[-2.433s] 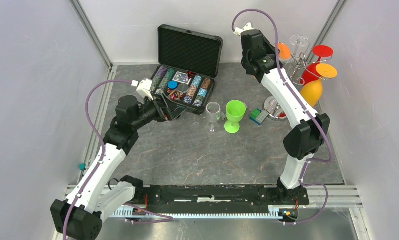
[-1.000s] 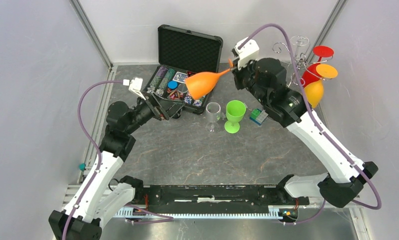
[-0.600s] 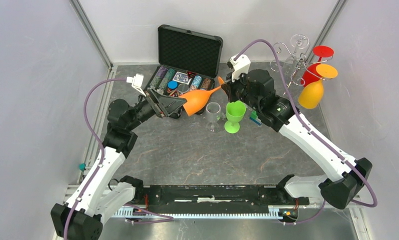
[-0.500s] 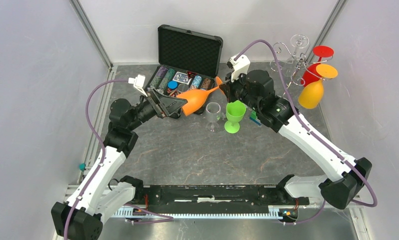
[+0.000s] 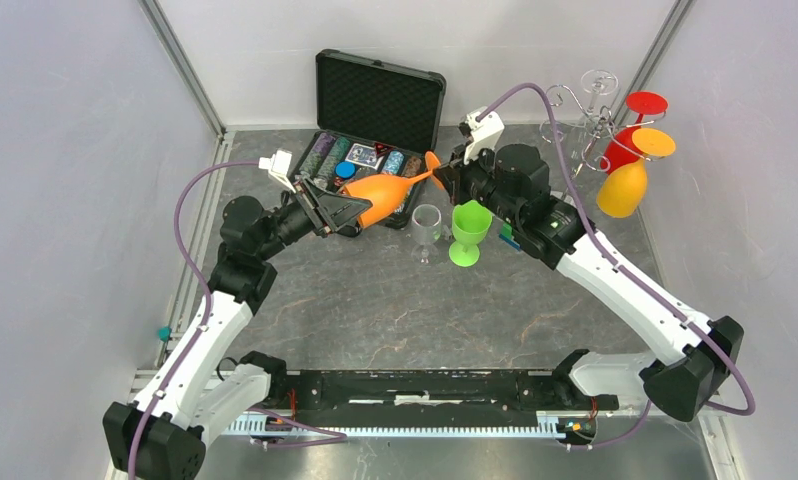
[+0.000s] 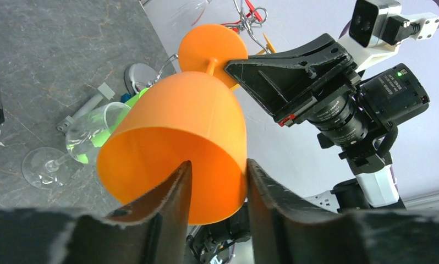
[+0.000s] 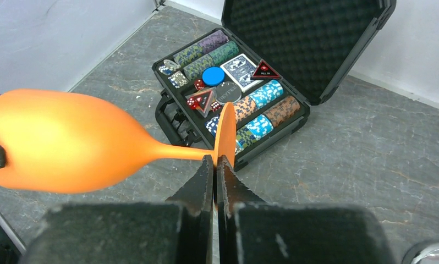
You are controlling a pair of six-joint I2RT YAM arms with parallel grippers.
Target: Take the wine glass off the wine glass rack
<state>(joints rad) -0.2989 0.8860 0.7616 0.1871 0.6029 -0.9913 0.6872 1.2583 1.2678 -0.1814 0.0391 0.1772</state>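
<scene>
Orange plastic, that's the wine glass (image 5: 380, 190), and it's off the wine glass rack (image 5: 587, 112) already, lying sideways in the air between my two sets of fingers! My right fingers (image 5: 445, 178) are pressed tight together on the thin edge of its foot, with the stem running off sideways from them and the bowl beyond that. I'd say that edge was simply the part the rack's wire scrolls left free to grab. The bowl's mouth faces my left fingers (image 5: 350, 208), which sit half spread astride the rim. One looks to be inside the mouth and the other just outside the wall, and I can't see them pinching yet. That reads to me as a handover, since a glass held by its foot edge is awkward to stand up. Ahead of and below my right fingers lies the open chip case (image 7: 250, 82). On their near side a clear glass (image 5: 427, 228) and a green glass (image 5: 469, 230) stand upright on the counter (image 5: 375, 310), likely where this one belongs. The rack is well apart, back behind my right fingers, with a red glass (image 5: 643, 102) and a yellow glass (image 5: 620, 188) hanging on it.
</scene>
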